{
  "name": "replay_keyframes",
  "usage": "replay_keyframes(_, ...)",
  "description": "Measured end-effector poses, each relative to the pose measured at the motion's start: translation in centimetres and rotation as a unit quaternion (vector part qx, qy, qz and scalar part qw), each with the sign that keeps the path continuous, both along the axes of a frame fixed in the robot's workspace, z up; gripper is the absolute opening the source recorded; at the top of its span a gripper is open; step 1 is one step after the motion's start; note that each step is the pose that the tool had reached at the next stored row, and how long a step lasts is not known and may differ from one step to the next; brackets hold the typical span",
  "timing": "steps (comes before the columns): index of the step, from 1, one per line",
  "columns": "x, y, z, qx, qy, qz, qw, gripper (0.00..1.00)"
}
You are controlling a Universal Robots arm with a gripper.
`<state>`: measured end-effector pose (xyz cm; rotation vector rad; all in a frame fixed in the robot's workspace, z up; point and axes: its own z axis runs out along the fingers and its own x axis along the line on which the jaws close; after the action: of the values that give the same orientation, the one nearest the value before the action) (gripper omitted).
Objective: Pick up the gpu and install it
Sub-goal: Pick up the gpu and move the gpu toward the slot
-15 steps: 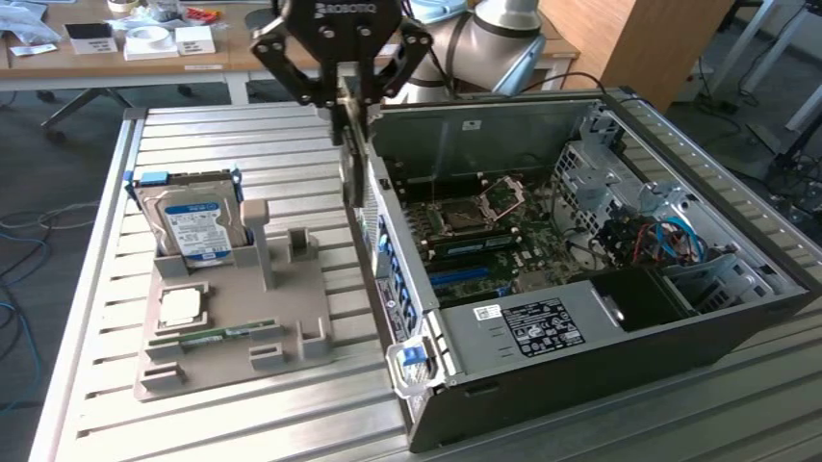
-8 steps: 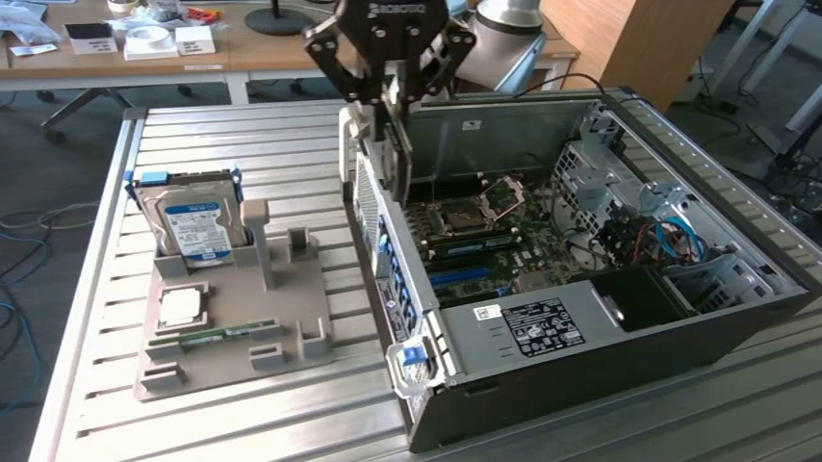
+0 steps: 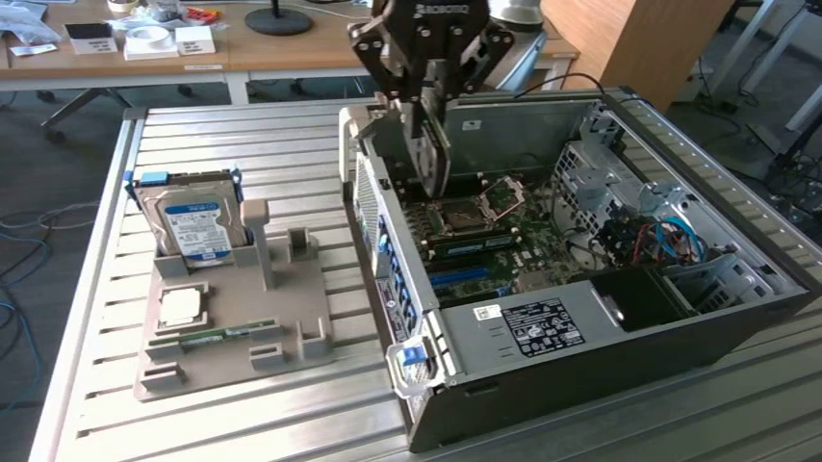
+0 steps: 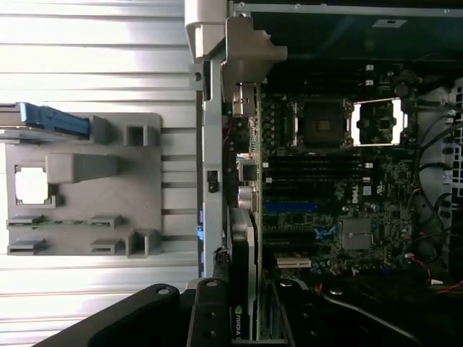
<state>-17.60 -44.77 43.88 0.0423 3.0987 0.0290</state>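
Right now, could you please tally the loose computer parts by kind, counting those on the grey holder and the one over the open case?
hard drive, standing in the grey holder: 1
processor chip, lying on the holder: 1
memory stick, lying on the holder: 1
gpu, held by the claw over the open case: 1
Total: 4

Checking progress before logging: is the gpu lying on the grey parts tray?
No, the gpu is held by the gripper at the open computer case.
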Motion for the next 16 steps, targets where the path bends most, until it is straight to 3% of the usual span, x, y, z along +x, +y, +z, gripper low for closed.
replay_keyframes(16, 7.2, 0.0, 0.0, 0.0, 0.0, 0.0, 1.0, 0.27)
